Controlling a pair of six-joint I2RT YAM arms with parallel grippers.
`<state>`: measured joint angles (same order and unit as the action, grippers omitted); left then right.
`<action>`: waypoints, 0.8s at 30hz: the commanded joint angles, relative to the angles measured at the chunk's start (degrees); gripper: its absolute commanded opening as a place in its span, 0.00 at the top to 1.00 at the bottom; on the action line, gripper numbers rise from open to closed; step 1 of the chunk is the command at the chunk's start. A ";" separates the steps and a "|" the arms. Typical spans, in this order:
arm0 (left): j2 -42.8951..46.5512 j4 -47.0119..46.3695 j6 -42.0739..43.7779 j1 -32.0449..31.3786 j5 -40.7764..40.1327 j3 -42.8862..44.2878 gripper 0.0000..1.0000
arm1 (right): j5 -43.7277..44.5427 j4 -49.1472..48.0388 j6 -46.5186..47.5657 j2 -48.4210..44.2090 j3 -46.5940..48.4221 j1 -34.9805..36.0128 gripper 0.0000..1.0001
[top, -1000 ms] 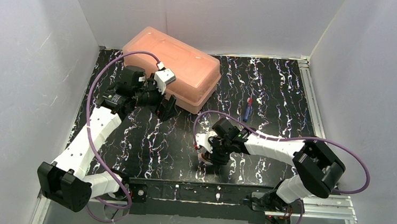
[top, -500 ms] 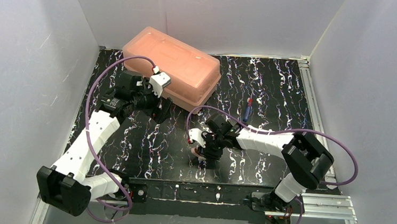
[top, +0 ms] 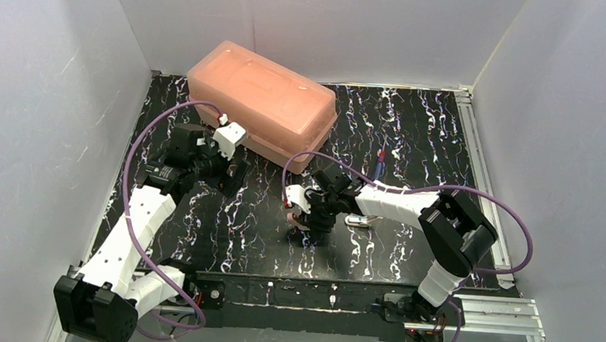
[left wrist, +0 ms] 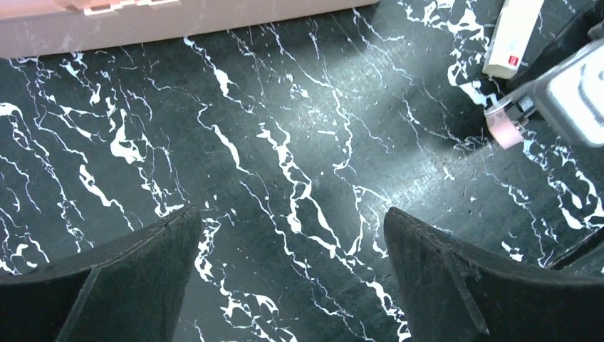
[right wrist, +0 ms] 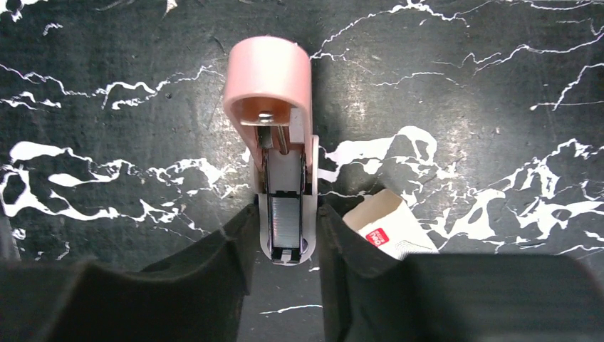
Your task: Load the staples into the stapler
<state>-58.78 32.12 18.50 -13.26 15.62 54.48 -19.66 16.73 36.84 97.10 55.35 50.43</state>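
The pink stapler (right wrist: pixel 267 78) lies on the black marbled table with its lid flipped open. A row of silver staples (right wrist: pixel 285 210) sits in its tray. My right gripper (right wrist: pixel 285 224) is partly open around the tray end, one finger against each side. The white staple box (right wrist: pixel 390 224) with a red label lies just right of the right finger. In the top view the right gripper (top: pixel 314 225) is at the table's middle with the stapler (top: pixel 299 225) under it. My left gripper (left wrist: pixel 292 214) is open and empty above bare table (top: pixel 231 175), left of the stapler (left wrist: pixel 504 132) and the box (left wrist: pixel 509 35).
A large pink lidded bin (top: pixel 260 102) stands at the back left, close behind the left gripper. A blue pen (top: pixel 378 167) lies right of the middle. A small silver object (top: pixel 359 220) lies just right of the right gripper.
My right gripper has moved left and a little farther back, with the stapler between its fingers, uncovering the silver object. My left gripper has moved left and nearer, away from the bin.
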 commanded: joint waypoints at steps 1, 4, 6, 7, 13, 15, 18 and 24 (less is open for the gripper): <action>3.82 -2.38 2.41 0.65 0.43 -2.90 0.01 | -1.26 1.15 2.38 -2.09 1.31 -0.47 0.46; 5.01 -4.13 4.05 0.60 5.46 -5.26 0.01 | -2.80 2.95 2.53 -5.00 0.78 -1.05 0.37; 4.90 -4.37 6.46 0.60 11.76 -6.56 0.01 | -4.33 3.79 2.23 -7.15 0.32 -1.61 0.35; 4.47 -4.28 7.98 0.60 15.23 -7.10 0.01 | -4.83 4.05 1.93 -8.10 0.06 -2.02 0.35; -0.60 -4.95 13.51 0.52 30.16 -9.24 0.10 | -7.50 4.61 -0.63 -12.71 -2.79 -5.13 0.37; -1.88 -5.19 16.19 0.47 32.50 -9.79 0.12 | -8.43 4.70 -1.79 -13.89 -3.93 -6.54 0.39; -2.98 -6.01 20.15 0.16 35.29 -11.09 0.14 | -9.39 4.69 -3.75 -15.52 -5.52 -8.55 0.40; -6.56 -9.21 24.50 -2.30 37.09 -13.04 0.23 | -11.93 5.28 -6.04 -13.78 -7.00 -10.56 0.45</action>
<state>-63.61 24.95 37.76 -13.78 48.05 42.76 -28.12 21.30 33.17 83.07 48.99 40.38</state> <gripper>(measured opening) 0.794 0.564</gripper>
